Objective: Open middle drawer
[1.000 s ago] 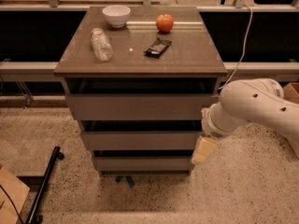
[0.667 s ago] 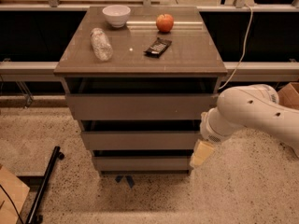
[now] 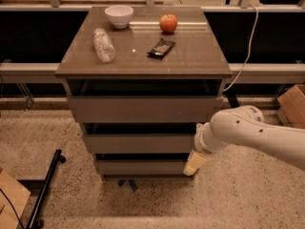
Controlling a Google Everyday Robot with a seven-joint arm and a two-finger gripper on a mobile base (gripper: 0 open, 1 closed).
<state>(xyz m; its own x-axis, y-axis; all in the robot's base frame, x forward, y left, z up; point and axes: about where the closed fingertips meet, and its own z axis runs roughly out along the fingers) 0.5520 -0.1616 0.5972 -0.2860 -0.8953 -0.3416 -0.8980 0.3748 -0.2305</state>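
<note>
The cabinet has three grey-brown, handle-less drawers stacked under its top. The middle drawer point(image 3: 138, 143) has the medium-height front; it sits between the tallest top drawer point(image 3: 143, 109) and the shortest bottom drawer point(image 3: 140, 166). All three fronts look roughly flush, with dark gaps above them. My white arm point(image 3: 248, 132) reaches in from the right. My gripper point(image 3: 194, 162) with its yellowish tip hangs at the right end of the drawers, just below the middle drawer's right corner and beside the bottom drawer's right end.
On the cabinet top point(image 3: 190, 56) lie a white bowl point(image 3: 119, 15), an apple point(image 3: 168, 23), a plastic bottle point(image 3: 103, 45) and a dark packet point(image 3: 161, 47). A cardboard box point(image 3: 293, 104) stands at the right, a black pole point(image 3: 45, 190) lies on the floor at the left, and a white cable point(image 3: 245, 51) hangs behind.
My arm has moved left and slightly down, bringing the gripper closer to the right end of the lower drawers. The drawers have not moved.
</note>
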